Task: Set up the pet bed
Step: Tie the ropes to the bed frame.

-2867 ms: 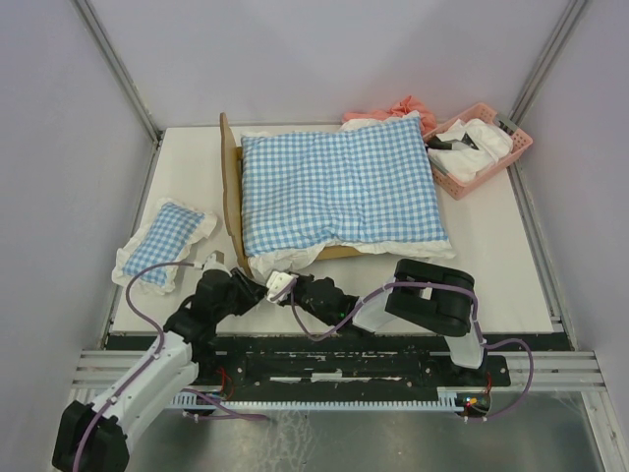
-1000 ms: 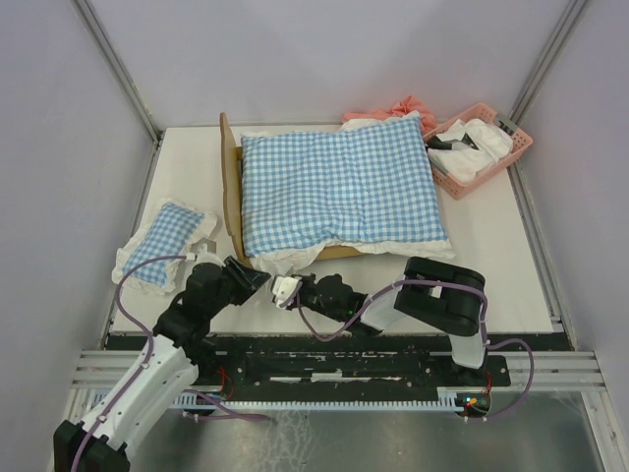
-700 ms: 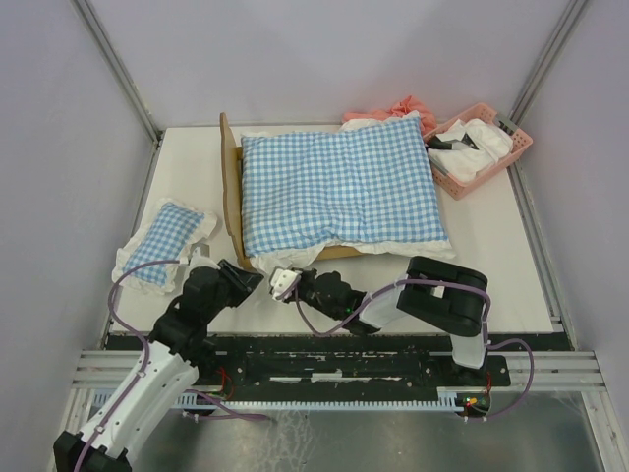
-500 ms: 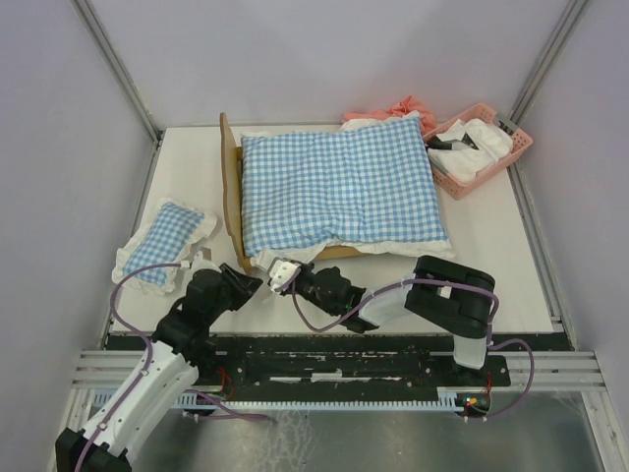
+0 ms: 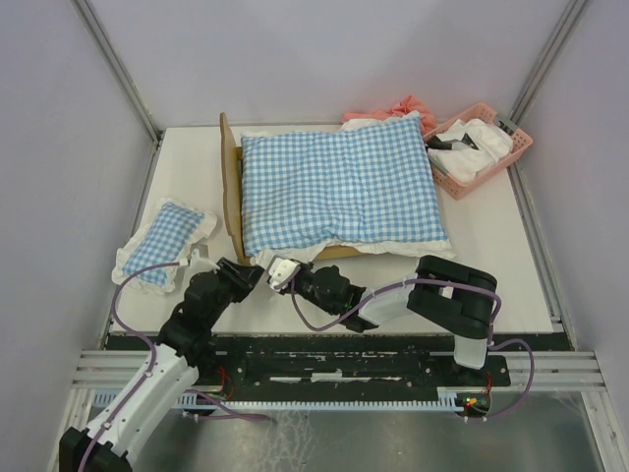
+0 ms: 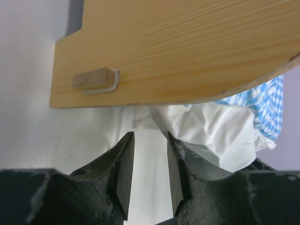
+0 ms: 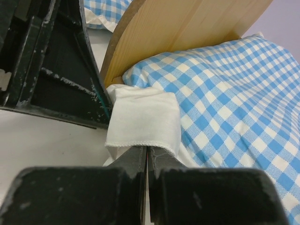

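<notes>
The bed (image 5: pixel 232 192) stands on the table (image 5: pixel 491 265) in its far half, near the middle from left to right. Its wooden headboard is upright on the side toward the table's left edge. A blue-and-white checked cushion (image 5: pixel 339 187) lies over the bed and hides the base and most of the rails. It reaches from the headboard toward the right.

At the bed's near left corner the cushion's white frill (image 5: pixel 280 267) is pulled out past the headboard's near end. The right end effector (image 5: pixel 291 277) is closed on that frill. In the right wrist view its fingers press together on the frill's hem (image 7: pixel 145 117), with the headboard (image 7: pixel 187 28) rising behind and the cushion (image 7: pixel 234 103) to the right.

The left end effector (image 5: pixel 248 275) sits just beside it, at the foot of the headboard's near end, tip to tip with the right one. In the left wrist view its jaws stand apart with only bare table between them (image 6: pixel 150 138). The headboard's outer face (image 6: pixel 187 47) is just above, with a small block (image 6: pixel 96 79) fixed to it. The bunched frill (image 6: pixel 206 129) shows under the headboard's curved edge.

A small checked pillow (image 5: pixel 162 241) lies near the table's left edge, apart from the bed. A pink basket (image 5: pixel 491 173) holding white things sits at the far right corner. A pink cloth (image 5: pixel 398 108) lies at the far edge behind the cushion.
</notes>
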Robot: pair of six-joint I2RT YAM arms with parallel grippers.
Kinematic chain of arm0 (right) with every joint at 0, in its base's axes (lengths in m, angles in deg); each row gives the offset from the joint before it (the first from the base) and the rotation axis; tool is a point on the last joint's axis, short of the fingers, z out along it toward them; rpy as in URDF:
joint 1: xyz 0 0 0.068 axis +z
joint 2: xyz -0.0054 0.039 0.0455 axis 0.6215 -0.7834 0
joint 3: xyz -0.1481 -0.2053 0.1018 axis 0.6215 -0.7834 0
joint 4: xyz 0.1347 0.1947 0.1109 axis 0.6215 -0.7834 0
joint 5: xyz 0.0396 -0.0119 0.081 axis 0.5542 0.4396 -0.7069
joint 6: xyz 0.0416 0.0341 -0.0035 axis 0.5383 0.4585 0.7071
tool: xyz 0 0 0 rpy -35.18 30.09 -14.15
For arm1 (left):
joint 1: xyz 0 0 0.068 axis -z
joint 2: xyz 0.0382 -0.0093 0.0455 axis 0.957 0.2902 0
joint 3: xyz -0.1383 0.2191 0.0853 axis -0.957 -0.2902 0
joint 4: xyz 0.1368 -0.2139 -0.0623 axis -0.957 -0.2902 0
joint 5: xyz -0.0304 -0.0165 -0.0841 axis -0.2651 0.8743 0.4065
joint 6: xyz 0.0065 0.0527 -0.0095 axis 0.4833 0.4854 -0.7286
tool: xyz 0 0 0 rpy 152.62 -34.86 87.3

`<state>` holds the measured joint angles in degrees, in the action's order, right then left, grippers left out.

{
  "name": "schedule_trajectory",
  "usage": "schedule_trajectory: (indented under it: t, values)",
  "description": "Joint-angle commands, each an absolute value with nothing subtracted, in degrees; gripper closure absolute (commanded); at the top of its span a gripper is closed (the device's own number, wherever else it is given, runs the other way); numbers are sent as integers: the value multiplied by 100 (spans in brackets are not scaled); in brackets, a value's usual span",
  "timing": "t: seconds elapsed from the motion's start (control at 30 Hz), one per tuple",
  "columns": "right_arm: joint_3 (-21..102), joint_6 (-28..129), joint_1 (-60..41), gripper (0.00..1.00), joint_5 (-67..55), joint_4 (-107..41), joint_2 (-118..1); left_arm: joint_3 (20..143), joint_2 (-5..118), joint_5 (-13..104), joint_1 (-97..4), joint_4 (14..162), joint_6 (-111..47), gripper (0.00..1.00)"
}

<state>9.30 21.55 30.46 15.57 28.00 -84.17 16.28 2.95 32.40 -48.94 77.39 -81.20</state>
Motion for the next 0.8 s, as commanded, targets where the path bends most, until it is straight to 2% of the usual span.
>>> schedule_trajectory:
  t: [0.0,0.77]
  values:
    - [1126,2293,3040,98,1487,2831,-8380,1521,509,2931,-4890,8649,-7884,59]
    - [1297,2319,3040,98,1548,2644,-8437,1129,1686,3154,-4888,10394,-6929,62]
